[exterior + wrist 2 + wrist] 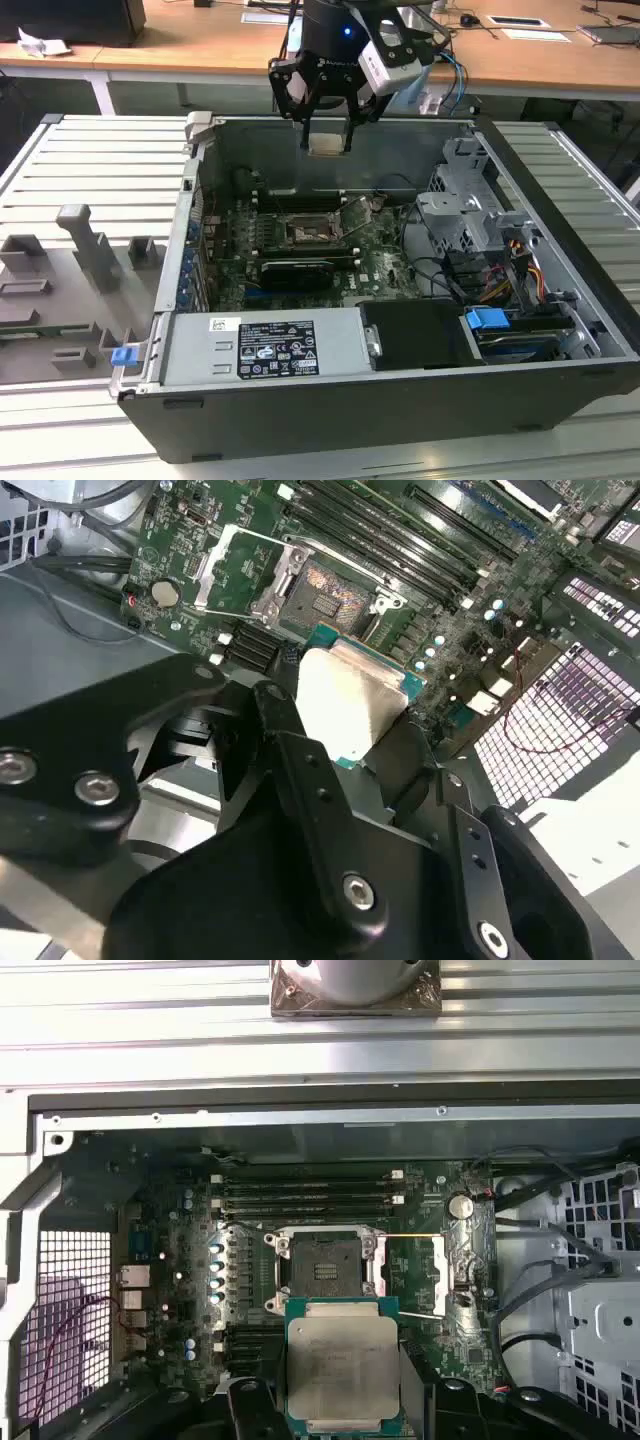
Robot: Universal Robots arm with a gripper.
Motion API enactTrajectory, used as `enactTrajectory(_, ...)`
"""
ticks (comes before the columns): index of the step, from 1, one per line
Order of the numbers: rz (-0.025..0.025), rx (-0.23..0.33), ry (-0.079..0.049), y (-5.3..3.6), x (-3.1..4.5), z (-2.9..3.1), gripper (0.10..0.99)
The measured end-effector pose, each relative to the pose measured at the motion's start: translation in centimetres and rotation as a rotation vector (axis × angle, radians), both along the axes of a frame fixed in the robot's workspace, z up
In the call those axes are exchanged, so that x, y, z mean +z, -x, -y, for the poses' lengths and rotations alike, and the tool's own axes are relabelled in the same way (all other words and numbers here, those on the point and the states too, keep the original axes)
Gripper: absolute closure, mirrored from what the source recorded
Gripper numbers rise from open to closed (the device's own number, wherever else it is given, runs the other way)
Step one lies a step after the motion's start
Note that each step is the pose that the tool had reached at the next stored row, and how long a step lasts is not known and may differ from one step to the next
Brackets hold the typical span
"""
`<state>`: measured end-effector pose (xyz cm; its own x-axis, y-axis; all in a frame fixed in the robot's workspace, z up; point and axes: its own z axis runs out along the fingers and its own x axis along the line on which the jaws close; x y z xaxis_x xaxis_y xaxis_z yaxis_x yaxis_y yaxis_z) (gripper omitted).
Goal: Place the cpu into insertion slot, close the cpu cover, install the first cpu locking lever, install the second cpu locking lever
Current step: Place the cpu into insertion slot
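Cpu [342,1365] top was pale silver-beige with a green border. Insertion slot [322,1268] had a dark centre and grey metal rim. Cpu cover [437,1270] silver-grey. Motherboard [175,1230] green. Clip [487,322] blue, label [262,349] white with black print, ribbed surface [90,160] pale grey, bench [200,40] tan wood.

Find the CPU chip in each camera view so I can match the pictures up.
Exterior view: the small square silver-topped cpu hangs between the black fingers, above the square dark-centred insertion slot in the black computer case.
Second wrist view: the cpu lies nearest the camera, the slot beyond it.
First wrist view: the cpu lies nearest the camera, the slot beyond it.
Shared landmark: the uncovered insertion slot.
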<state>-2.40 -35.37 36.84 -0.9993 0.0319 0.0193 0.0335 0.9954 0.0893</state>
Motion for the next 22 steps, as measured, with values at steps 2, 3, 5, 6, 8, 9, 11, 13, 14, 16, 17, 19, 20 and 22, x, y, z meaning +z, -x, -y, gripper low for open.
enactTrajectory(2,0.0001,-0.046,0.000,0.01,-0.16,0.01,0.545)
enactTrajectory(3,0.0000,-0.046,0.000,0.01,-0.53,0.01,0.545)
enactTrajectory(5,0.0000,-0.049,0.000,0.03,-0.90,0.01,0.545)
enactTrajectory(6,0.0000,-0.060,0.000,0.02,-0.95,0.01,0.545)
enactTrajectory(8,-0.0001,-0.089,0.000,0.03,-0.99,0.02,0.545)
enactTrajectory(9,0.0000,-0.124,0.000,0.03,-1.04,0.01,0.545)
enactTrajectory(11,-0.0001,-0.162,0.000,0.02,-1.13,0.01,0.545)
enactTrajectory(13,0.0000,-0.175,0.000,0.03,-1.19,0.01,0.545)
enactTrajectory(14,0.0000,-0.186,0.000,0.03,-1.23,0.01,0.545)
enactTrajectory(16,0.0000,-0.204,0.000,0.03,-1.32,0.01,0.545)
enactTrajectory(17,-0.0001,-0.210,0.000,0.03,-1.34,0.01,0.545)
enactTrajectory(19,-0.0001,-0.222,0.000,0.03,-1.38,0.01,0.545)
enactTrajectory(20,0.0000,-0.226,0.000,0.03,-1.40,0.01,0.545)
enactTrajectory(22,0.0000,-0.234,0.000,0.03,-1.42,0.01,0.545)
